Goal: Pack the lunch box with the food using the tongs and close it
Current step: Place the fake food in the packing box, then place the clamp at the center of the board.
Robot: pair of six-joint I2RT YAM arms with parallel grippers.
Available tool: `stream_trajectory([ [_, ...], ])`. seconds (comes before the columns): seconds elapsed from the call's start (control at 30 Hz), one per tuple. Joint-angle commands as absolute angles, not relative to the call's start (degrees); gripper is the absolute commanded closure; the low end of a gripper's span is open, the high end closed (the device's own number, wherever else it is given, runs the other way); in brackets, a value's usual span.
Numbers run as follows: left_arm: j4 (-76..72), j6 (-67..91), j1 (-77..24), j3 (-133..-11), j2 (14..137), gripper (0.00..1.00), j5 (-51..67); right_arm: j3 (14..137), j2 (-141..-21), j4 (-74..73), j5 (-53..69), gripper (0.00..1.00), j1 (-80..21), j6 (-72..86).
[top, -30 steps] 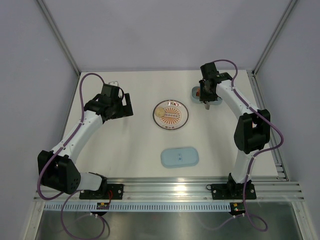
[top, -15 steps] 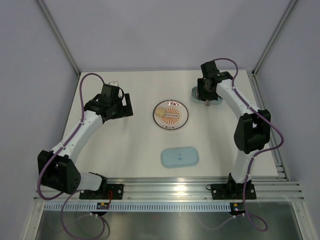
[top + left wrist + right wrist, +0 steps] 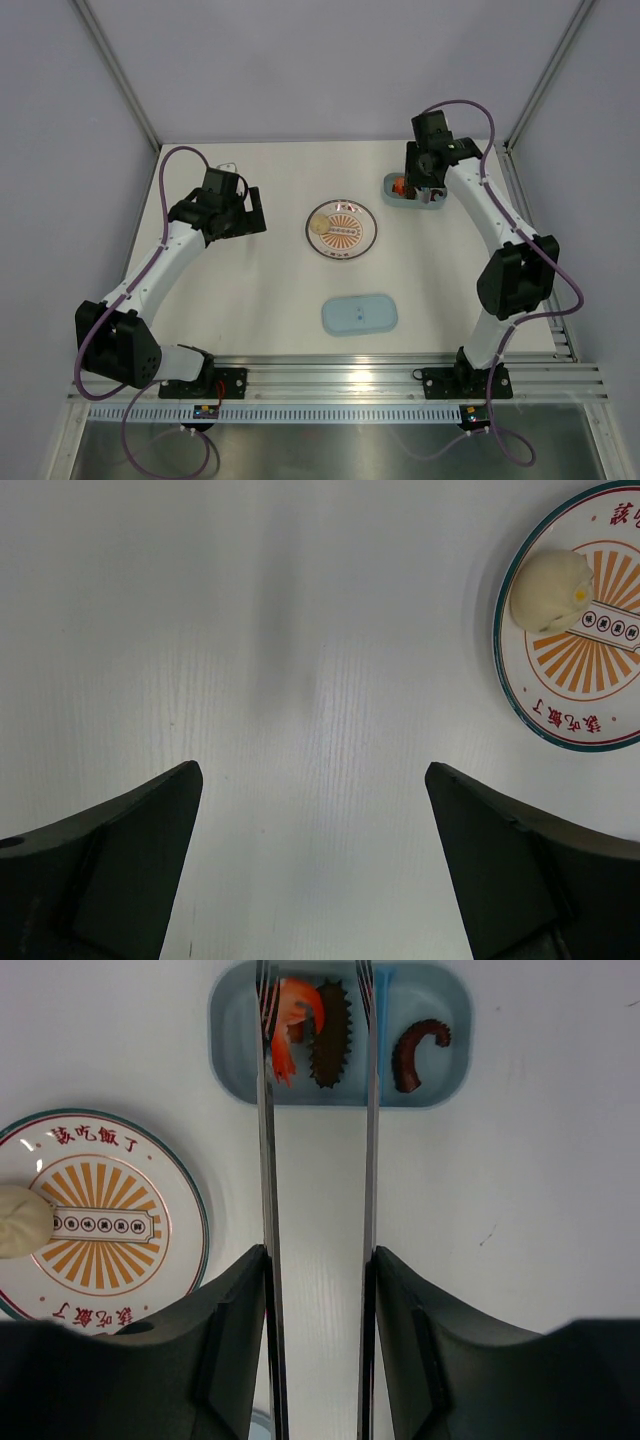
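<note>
At your right claw [image 3: 320, 1252]: pinching the tongs [image 3: 266, 1160], whose two arms stand apart. Tong tips: over the lunch box [image 3: 230, 1020], far right on the desk [image 3: 270, 290], flanking the food [image 3: 290, 1020], one red-orange piece beside one dark ridged piece. Right compartment: one dark curl [image 3: 415, 1050]. Centre: plate [image 3: 170, 1200] bearing a pale dumpling [image 3: 20, 1222]. Near centre: lid [image 3: 359, 314]. Your left claw [image 3: 312, 768]: spread wide above the desk.
</note>
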State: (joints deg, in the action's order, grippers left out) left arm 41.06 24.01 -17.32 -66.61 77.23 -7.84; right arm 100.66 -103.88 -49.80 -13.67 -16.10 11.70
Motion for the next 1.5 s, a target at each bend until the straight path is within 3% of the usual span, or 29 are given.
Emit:
stream_trajectory([
  [0.0,39.99,23.73,-17.14,-66.89,75.32,0.01,-9.40,98.90,-96.43,-48.43,-21.08,0.49,-14.86,10.98],
  [0.33,40.17,23.20,-17.14,-67.68,75.15,0.01,-8.70,73.76,-78.07,-39.74,-27.77,0.51,-7.56,17.31],
  [0.6,39.72,23.64,-17.14,-67.94,76.29,0.01,-6.25,55.56,-74.27,-29.28,-25.49,0.49,-5.54,22.76],
  [0.7,40.25,23.56,-17.23,-68.99,77.34,0.01,-5.89,53.62,-75.67,-28.48,-25.31,0.48,-5.36,24.52],
  [0.77,40.17,23.38,-17.23,-69.34,77.43,0.01,-5.80,52.83,-76.55,-28.83,-25.22,0.42,-5.45,25.49],
  [0.83,40.25,23.20,-17.23,-69.52,77.43,0.01,-5.80,52.30,-76.20,-28.91,-25.22,0.28,-5.45,26.10],
  [0.87,40.34,23.20,-17.14,-69.70,77.43,0.01,-5.80,52.29,-76.03,-29.18,-25.14,0.16,-5.45,26.19],
  [0.97,40.34,23.20,-17.14,-69.87,77.61,0.01,-5.54,53.52,-75.32,-30.58,-24.26,0.01,-5.45,26.28],
  [1.27,40.34,23.03,-17.23,-69.70,77.43,0.01,-5.71,59.32,-71.11,-36.12,-15.76,0.01,-5.97,26.19],
  [1.4,40.25,22.68,-17.23,-69.61,77.26,0.01,-5.36,59.24,-68.73,-40.59,-13.18,0.02,-13.60,29.25],
  [1.47,40.43,22.59,-17.23,-69.70,77.43,0.01,-5.36,58.19,-68.90,-42.44,-13.97,0.05,-22.21,31.80],
])
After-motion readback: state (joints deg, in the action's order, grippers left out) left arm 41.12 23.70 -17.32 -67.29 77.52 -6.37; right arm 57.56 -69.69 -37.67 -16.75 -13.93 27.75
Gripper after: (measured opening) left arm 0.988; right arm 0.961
